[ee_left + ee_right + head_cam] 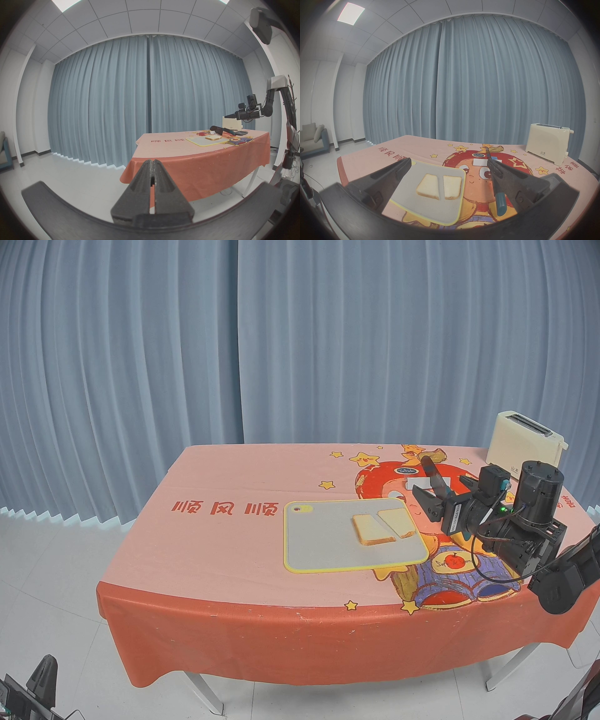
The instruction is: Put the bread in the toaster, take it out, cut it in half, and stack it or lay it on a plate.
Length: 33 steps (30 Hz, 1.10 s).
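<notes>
**Tan-crusted bread lies cut on board: plating looks next**

Step, as I read it: toasting & cutting look done, plating still to come. Two bread halves (373, 529) lie flat side by side on the board (315, 540), toward its right end, w/ a narrow gap btw them. The right half sits a bit skewed. Knife (500, 200) lies on the worktop (219, 552) just right of the board, blade pointing far, handle near. R pincer (448, 162) hovers above the knife w/ fingers spread wide, gripping nothing. L pincer (153, 165) hangs low off the worktop's near-left side, well apart from it all, fingers pressed together w/ nothing btw them.

Next move, prob.: R pincer goes left over one half, drops, nips it across the short sides & carries it to a plate. Then the same for the 2nd half, stacked or laid beside. A light squeeze is needed, since the crumb will likely crush or tear if clamped hard. A thin slice flat on a smooth board leaves little edge to catch.

Materials & shapes:
- Bread: pale porous crumb, tan crust, roughly oblong, thin.
- Board: flat, grey face, yellow rim, rounded corners, small hang-hole at its far-left corner; looks like hard plastic.
- Knife: dark slim blade, teal handle.
- Toaster (525, 440): cream, smooth boxy shell, slot on top, at the far-right corner.
- Worktop cover: salmon printed cloth, draped over the edges.
</notes>
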### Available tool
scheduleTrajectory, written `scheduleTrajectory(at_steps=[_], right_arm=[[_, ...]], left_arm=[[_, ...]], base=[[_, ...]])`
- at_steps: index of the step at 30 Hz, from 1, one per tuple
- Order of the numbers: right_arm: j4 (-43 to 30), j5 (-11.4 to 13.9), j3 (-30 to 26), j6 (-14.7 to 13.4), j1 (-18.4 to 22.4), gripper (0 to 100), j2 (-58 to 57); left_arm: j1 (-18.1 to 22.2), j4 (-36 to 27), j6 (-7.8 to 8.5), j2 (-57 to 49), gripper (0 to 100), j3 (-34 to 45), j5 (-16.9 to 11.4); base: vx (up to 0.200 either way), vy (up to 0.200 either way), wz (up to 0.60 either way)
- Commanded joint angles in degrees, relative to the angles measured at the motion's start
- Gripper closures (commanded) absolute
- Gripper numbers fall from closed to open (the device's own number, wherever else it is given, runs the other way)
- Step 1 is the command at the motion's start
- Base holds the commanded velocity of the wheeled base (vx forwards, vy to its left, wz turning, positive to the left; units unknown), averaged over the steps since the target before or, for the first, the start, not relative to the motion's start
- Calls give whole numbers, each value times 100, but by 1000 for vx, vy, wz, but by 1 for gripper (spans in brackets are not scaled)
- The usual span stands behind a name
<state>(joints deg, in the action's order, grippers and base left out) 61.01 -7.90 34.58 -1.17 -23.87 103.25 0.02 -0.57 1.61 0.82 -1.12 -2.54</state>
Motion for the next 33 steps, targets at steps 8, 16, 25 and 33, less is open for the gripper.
scheduleTrajectory(at_steps=[8, 16, 25, 33], right_arm=[[-2, 8, -145, -15, -250, 0, -77], [-28, 8, -127, -15, -285, 0, -33], [-90, -19, -127, -32, -329, 0, 248], [-116, -89, -13, -32, -267, 0, 819]], left_arm=[[-2, 75, 85, -82, 100, 112, 25], [-2, 101, -170, -82, 100, 112, 447], [6, 75, -187, -82, 100, 112, 298], [6, 75, -196, -82, 100, 112, 306]], base=[[0, 0, 0], [0, 0, 0], [0, 0, 0], [0, 0, 0]])
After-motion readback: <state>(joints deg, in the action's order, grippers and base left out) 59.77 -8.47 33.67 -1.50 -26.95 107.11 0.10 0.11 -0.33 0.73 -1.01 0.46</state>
